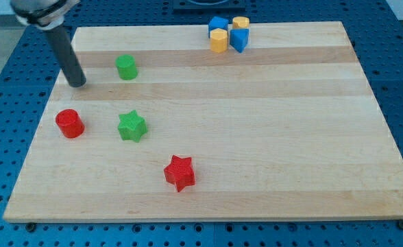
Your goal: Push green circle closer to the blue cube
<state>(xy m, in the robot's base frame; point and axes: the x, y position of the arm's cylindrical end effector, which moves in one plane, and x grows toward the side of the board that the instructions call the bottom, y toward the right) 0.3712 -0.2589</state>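
- Wooden board (270, 137) carries green circle (127, 67), green star (131, 127), red cylinder (70, 123), red star (179, 172).
- At the view's top: blue cube (218, 25), another blue block (239, 39), apparently two yellow blocks (218, 40).
- my tip (77, 84) meets the board left of the green circle.

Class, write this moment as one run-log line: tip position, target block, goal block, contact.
tip: left of green circle | goal: blue cube, top cluster | contact: none, gap visible | push: not begun

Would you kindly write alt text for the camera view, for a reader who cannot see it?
My tip rests on a wooden board, just left of the green circle. Two blue and two yellow blocks cluster at the view's top; a red circle, green star and red star lie lower left.
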